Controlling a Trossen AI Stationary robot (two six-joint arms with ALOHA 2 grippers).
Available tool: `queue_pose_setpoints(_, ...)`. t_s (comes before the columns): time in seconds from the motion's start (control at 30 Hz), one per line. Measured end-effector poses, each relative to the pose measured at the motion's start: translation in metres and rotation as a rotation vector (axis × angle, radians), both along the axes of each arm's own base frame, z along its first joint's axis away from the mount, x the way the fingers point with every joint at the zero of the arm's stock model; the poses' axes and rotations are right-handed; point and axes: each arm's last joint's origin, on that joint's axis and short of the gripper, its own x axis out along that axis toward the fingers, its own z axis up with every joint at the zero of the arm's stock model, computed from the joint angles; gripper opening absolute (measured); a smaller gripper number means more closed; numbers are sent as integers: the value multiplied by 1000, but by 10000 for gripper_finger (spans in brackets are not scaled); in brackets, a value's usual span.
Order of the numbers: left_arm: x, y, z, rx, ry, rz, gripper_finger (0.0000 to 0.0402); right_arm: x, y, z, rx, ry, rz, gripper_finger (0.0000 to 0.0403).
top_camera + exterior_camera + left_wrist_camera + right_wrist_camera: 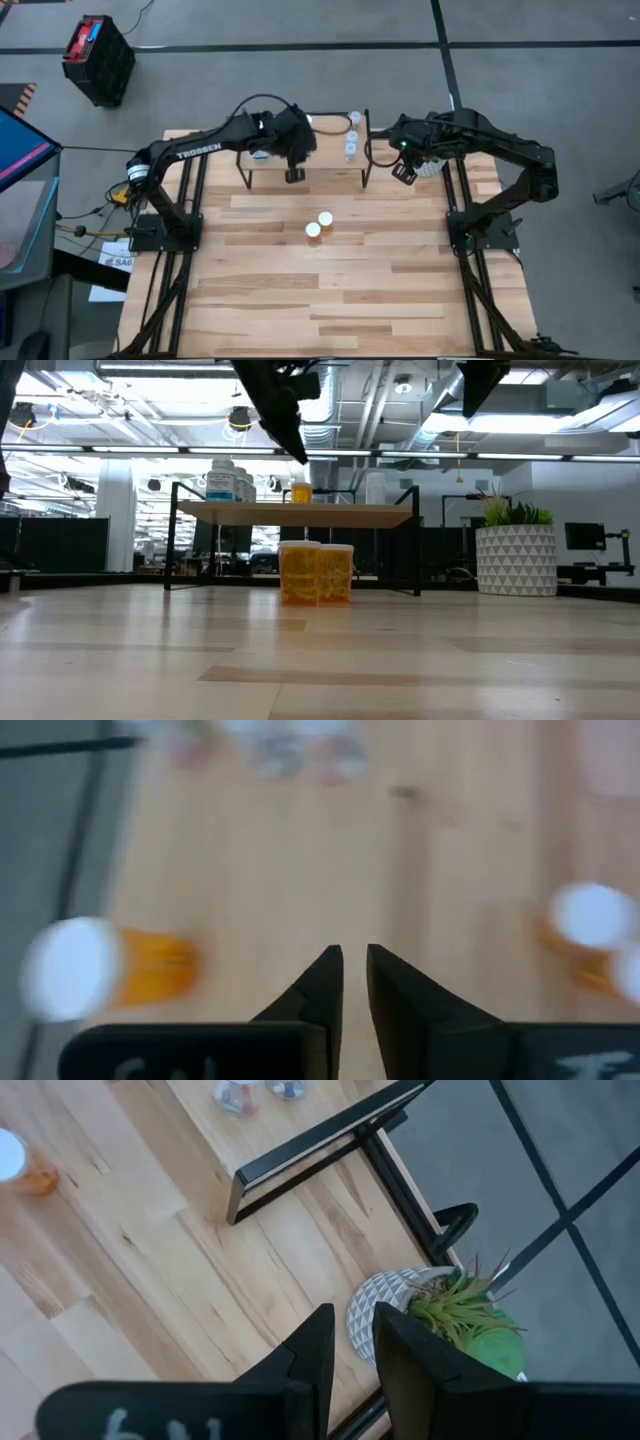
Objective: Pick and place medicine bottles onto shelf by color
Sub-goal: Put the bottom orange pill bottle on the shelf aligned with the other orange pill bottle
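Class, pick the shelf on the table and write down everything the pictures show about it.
The shelf is a low stand: a thin, light wooden top on slim black metal legs, standing level at the table's far edge. On it stand white bottles with blue labels at one end, one orange bottle mid-way, and clear bottles at the other end. The left gripper hangs above its front edge, not touching.

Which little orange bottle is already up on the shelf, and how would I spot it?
Find the low light-wood shelf with thin black legs at the table's far side. On top stands one small see-through orange bottle, between the white blue-labelled bottles and a pale clear bottle. It is the only orange one up there; two other orange bottles stand on the table.
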Motion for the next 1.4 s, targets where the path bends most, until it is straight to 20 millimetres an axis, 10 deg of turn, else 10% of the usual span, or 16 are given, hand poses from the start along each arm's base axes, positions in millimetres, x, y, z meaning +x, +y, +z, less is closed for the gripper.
queue_pose_setpoints(0.53,5,-67,-12,-281,138,-183,228,-9,23,9,-12,-31,123,95)
queue_pose_setpoints(0.8,27,-91,-53,-288,242,-40,316,-31,28,22,-24,-102,133,95)
queue_pose_setpoints(1.1,47,-123,-96,-291,337,72,329,-48,30,30,-33,-155,131,95)
queue_pose_setpoints(1.4,53,-139,-97,-208,275,79,330,-51,30,31,-32,-167,124,95)
